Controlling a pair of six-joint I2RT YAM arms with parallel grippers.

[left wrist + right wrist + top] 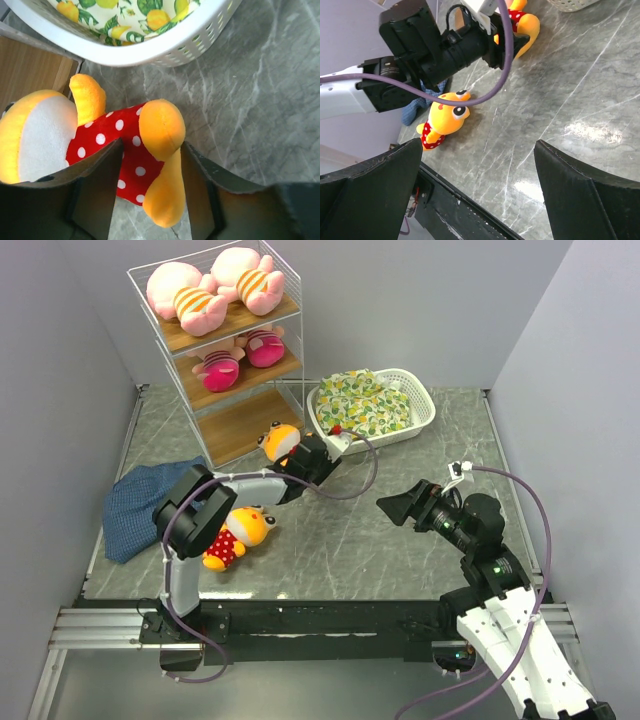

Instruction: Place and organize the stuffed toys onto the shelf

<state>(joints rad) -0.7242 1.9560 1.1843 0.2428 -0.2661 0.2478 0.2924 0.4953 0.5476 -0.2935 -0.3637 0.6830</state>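
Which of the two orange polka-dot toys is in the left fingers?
The orange toy at the foot of the shelf, near the basket: the left fingers grip its red body. The other orange toy lies free beside the blue cloth.

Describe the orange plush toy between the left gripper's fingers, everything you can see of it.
The orange plush toy is soft and fuzzy: orange-yellow head with a white patch, stubby orange limbs, red white-dotted outfit. It is over the grey marbled table, between the shelf's bottom board and the white basket. The left gripper clamps it, one finger on the red body, the other against a leg. Whether it touches the table is unclear.
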